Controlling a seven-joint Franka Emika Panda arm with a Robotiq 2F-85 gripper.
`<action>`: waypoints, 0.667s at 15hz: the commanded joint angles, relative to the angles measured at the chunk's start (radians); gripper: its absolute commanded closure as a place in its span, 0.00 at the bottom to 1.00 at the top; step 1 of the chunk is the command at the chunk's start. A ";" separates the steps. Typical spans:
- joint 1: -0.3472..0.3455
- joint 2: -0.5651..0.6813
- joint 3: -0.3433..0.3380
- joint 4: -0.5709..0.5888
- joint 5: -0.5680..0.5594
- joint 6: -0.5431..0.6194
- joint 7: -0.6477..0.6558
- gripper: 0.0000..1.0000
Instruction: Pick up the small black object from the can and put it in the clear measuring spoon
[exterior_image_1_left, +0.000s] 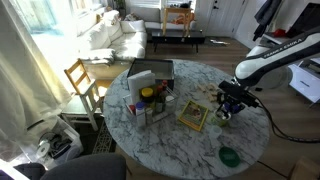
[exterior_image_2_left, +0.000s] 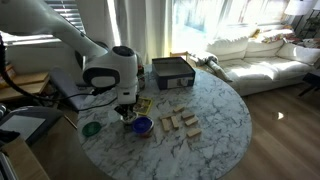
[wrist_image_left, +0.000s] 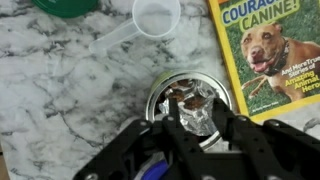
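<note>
Tabletop (wrist_image_left: 40, 90) of marble, with the dog book (wrist_image_left: 265, 50) beside the can (wrist_image_left: 190, 98). Nothing delivered yet: the clear measuring spoon (wrist_image_left: 157, 17), just beyond the can, sits empty. My gripper (wrist_image_left: 197, 135) hovers over the can, jaws partway spread, pinching nothing I can see. The small black object seems to be still inside the can, lost among crumpled foil and hard to make out.

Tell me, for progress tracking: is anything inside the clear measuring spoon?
No, the wrist view shows the clear measuring spoon with an empty bowl.
</note>
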 joint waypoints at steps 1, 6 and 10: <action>0.005 0.036 -0.008 0.016 0.056 0.023 -0.013 0.58; 0.004 0.056 -0.007 0.020 0.090 0.028 -0.016 0.59; 0.002 0.064 -0.006 0.018 0.110 0.031 -0.018 0.59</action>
